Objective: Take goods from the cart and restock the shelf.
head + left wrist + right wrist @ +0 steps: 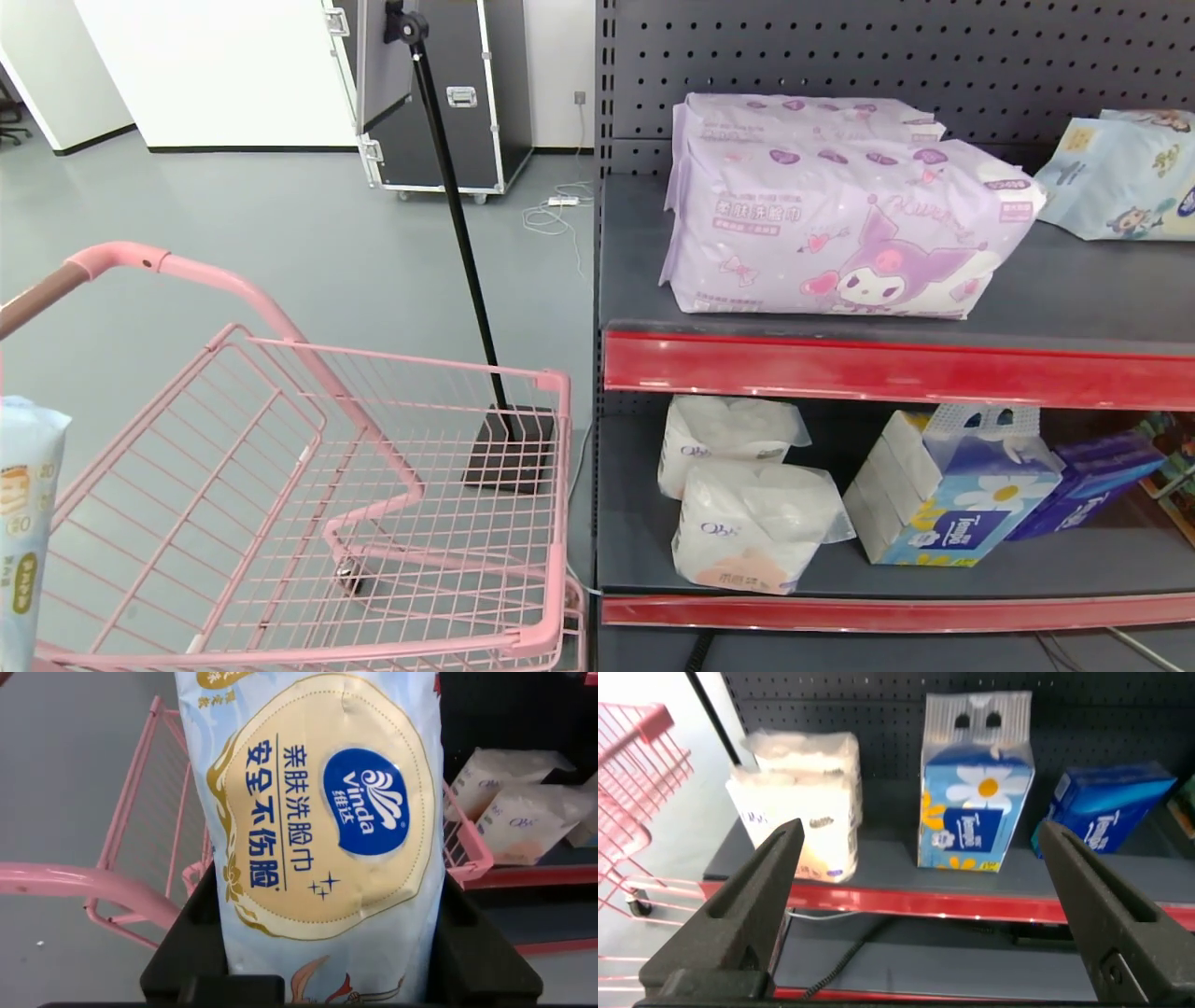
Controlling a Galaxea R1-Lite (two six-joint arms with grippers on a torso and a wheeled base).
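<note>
At eight o'clock in our head view, the pale blue pack (23, 523) stands upright at the pink cart's (420, 358) left side. Our left gripper (327, 952) pinches it between black fingers (192, 943). Toward three o'clock, the upper shelf (1074, 289) bears two purple packs (840, 224). The lower shelf (1074, 560) holds white tissue bundles (747, 523) and a blue flowered box (952, 504). Our right gripper (920, 905) hangs spread before it.

Lower shelf (1074, 560) common to all views

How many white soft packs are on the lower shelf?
2, both at the left: the rear white pack, and the front white pack before it; more may be hidden.
</note>
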